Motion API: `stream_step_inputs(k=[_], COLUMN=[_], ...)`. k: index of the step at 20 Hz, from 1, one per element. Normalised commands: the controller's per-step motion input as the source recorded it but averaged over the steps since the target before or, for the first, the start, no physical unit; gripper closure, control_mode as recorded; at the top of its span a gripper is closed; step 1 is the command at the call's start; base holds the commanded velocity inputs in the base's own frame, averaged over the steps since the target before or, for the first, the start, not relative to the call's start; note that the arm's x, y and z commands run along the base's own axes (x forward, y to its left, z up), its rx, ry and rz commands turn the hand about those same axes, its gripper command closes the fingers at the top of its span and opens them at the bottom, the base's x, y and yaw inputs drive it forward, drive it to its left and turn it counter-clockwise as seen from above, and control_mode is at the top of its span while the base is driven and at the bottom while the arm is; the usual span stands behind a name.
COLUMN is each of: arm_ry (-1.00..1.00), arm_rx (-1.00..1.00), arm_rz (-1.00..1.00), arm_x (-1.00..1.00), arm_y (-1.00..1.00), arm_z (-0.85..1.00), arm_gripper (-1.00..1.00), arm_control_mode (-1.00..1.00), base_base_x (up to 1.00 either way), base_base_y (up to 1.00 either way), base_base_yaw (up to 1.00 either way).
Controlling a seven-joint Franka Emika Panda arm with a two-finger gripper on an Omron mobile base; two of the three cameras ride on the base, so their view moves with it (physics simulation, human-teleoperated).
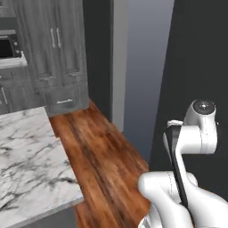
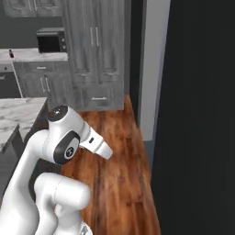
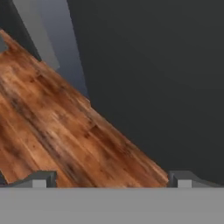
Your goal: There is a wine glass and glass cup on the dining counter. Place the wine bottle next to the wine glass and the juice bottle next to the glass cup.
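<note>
A: How is the gripper (image 3: 112, 179) standing now?

B: Its two dark finger tips (image 3: 39, 179) are spread as wide as they go, and nothing is between them. The hand looks down at the wooden floor (image 3: 65, 131) and at a dark wall (image 3: 166, 78).

A: And the bottles, the glasses?

B: I cannot point to any of them. What I can see of the task is one end of the dining counter (image 1: 31, 156), the white marble top with grey veins. In the left base view it lies at the left of the arm (image 1: 191, 147); in the right base view a corner of the dining counter (image 2: 18, 110) is also at the left, behind the arm's shoulder.

A: So which way must it go?

B: I judge toward the left. The gripper is turned to the floor and the wall on the right, well apart from the counter. Probably the base must turn or drive along the counter first, before any grasp is possible. The grey cabinets (image 2: 96, 55) stand further ahead.
</note>
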Motion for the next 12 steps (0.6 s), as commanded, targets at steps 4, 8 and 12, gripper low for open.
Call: stream_step_inputs(k=[4,8,12], arm_ry=[0.0,0.0,0.0], arm_rx=[0.0,0.0,0.0], arm_rz=[0.0,0.0,0.0], arm_x=[0.0,0.0,0.0], arm_y=[0.0,0.0,0.0], arm_z=[0.0,0.0,0.0], arm_gripper=[-1.0,-1.0,-1.0], arm_control_mode=[1.0,1.0,1.0], base_base_x=[0.58,0.58,0.59], base_base_y=[-0.29,-0.3,-0.32], base_base_yaw=[0.47,0.46,0.42])
